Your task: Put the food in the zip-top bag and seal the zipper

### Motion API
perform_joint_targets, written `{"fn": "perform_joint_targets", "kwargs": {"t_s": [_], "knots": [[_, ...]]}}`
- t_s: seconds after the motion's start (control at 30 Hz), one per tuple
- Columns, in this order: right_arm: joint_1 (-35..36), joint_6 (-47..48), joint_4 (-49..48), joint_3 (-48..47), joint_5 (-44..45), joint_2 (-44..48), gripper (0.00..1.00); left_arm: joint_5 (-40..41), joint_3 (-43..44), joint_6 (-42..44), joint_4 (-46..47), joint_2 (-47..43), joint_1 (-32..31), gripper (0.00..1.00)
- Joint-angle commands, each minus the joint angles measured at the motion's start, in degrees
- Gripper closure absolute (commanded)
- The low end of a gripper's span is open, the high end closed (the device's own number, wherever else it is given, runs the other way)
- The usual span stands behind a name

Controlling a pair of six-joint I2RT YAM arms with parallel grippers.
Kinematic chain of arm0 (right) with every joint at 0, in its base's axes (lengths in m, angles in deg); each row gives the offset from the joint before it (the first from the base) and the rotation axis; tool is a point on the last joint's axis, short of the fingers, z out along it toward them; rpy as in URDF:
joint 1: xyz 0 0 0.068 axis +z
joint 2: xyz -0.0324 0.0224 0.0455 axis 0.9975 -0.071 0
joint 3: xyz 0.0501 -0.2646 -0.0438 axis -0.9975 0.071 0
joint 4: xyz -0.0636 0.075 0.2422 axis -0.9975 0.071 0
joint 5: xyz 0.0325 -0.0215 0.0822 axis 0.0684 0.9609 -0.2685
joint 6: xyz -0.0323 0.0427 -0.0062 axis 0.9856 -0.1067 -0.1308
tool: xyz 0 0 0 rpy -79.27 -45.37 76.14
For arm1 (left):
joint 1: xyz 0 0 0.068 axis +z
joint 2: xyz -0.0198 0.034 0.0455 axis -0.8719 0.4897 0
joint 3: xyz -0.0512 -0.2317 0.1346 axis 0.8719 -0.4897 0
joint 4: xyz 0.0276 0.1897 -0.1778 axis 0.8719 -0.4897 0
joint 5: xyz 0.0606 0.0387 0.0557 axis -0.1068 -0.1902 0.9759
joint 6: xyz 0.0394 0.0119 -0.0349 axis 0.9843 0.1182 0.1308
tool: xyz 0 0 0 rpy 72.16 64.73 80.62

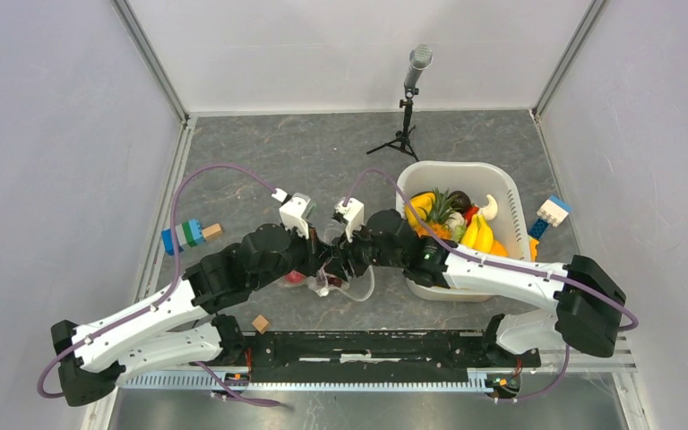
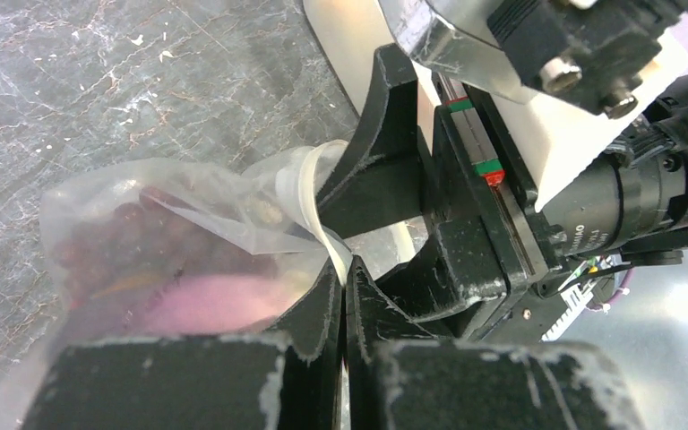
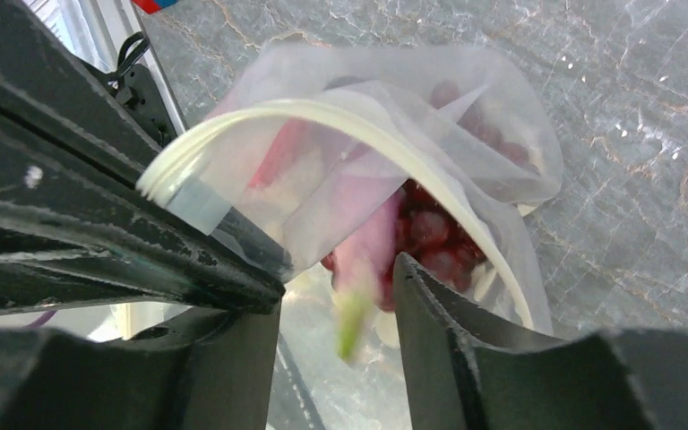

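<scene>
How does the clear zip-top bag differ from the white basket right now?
The zip-top bag is clear and floppy; the basket is white and rigid. The left end effector pinches the bag's zipper; the basket stands ungripped on the table. The bag holds dark red grapes and a pink piece; the basket holds bananas and a pineapple. Both contain toy food.

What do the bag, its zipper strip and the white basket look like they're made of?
Bag: thin clear plastic film, glossy; it crumples and the food shows through.
Zipper: thicker opaque off-white plastic, probably flexible, since it bows in a curve; ridges show at its end.
Basket: white, likely rigid moulded plastic; smooth rounded rim, dull sheen.
</scene>
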Motion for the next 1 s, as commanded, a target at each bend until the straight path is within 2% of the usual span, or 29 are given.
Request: {"fn": "perform_joint_targets", "kwargs": {"t_s": [0.0, 0.07, 0.37, 0.43, 0.5, 0.63, 0.7, 0.83, 0.97], "knots": [[0.14, -1.63, -8.85, 2.41, -0.93, 2.29, 0.41, 3.36, -0.09, -1.85, 3.29, -1.5, -0.15, 0.98], [0.13, -1.64, -9.24, 3.68, -0.75, 4.27, 0.35, 5.78, -0.21, -3.41, 1.98, -1.89, -0.15, 0.98], [0.16, 4.82, 0.16, 4.63, 6.08, 20.44, 0.32, 13.26, -1.71, -6.23, -0.78, -6.47, 0.25, 0.98], [0.14, 4.45, 4.92, 5.08, 14.37, 25.21, 0.28, 13.78, -1.82, -6.04, -0.91, -6.76, 0.25, 0.98], [0.13, 1.09, 11.29, 5.48, 28.4, 29.66, 0.26, 13.92, -1.92, -6.02, -0.88, -6.53, 0.29, 0.98], [0.05, -9.47, 28.38, 5.28, 51.02, 34.51, 0.26, 12.99, -1.88, -5.66, 0.0, -5.32, 0.32, 0.98], [0.02, -17.98, 39.28, 4.37, 60.11, 35.96, 0.3, 12.48, -1.83, -5.37, 0.37, -4.74, 0.35, 0.98], [-0.54, -27.86, 53.28, 3.66, 67.36, 39.74, 0.38, 11.69, -1.75, -4.98, 0.82, -3.61, 0.38, 0.98], [-1.57, -31.59, 58.81, 4.89, 71.18, 44.12, 0.33, 10.79, -1.73, -4.66, 1.37, -2.85, 0.41, 0.98]]}}
